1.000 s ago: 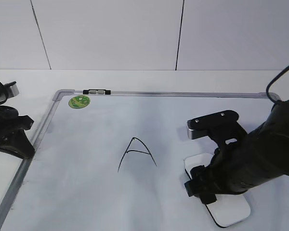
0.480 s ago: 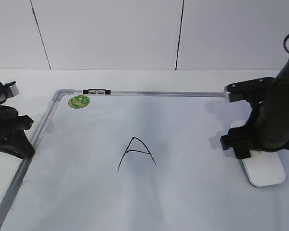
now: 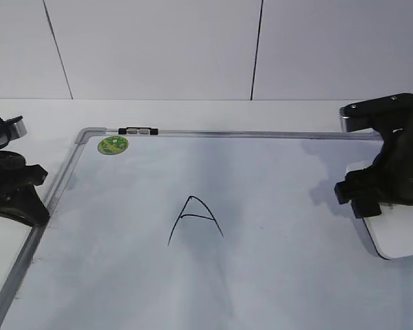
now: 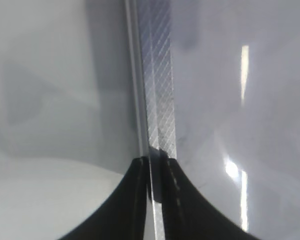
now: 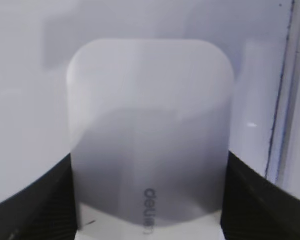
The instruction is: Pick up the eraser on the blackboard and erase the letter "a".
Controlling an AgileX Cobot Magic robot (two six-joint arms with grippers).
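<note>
The blackboard [image 3: 275, 275] is a white board with a silver frame lying flat. A pointed capital "A" [image 3: 195, 220] is drawn at its centre; no lowercase letter "a" shows in any view. My right gripper [image 3: 382, 199] holds the white eraser [image 3: 399, 234] near the board's right edge. In the right wrist view the black fingers [image 5: 35, 200] flank the eraser [image 5: 150, 125] on both sides, midway at my right gripper [image 5: 150, 200]. My left gripper [image 3: 27, 203] is shut on the board's left frame rail [image 4: 157, 90], which runs between its closed tips [image 4: 157, 167].
A round green sticker [image 3: 113, 145] and a small black-and-silver clip [image 3: 138, 130] sit at the board's far left corner. The board's right frame rail [image 5: 285, 100] runs just right of the eraser. A white wall stands behind the table.
My right gripper has carried the eraser from the board's lower middle-right out to the right and farther back, toward the right edge. The left gripper has stayed on the frame.
</note>
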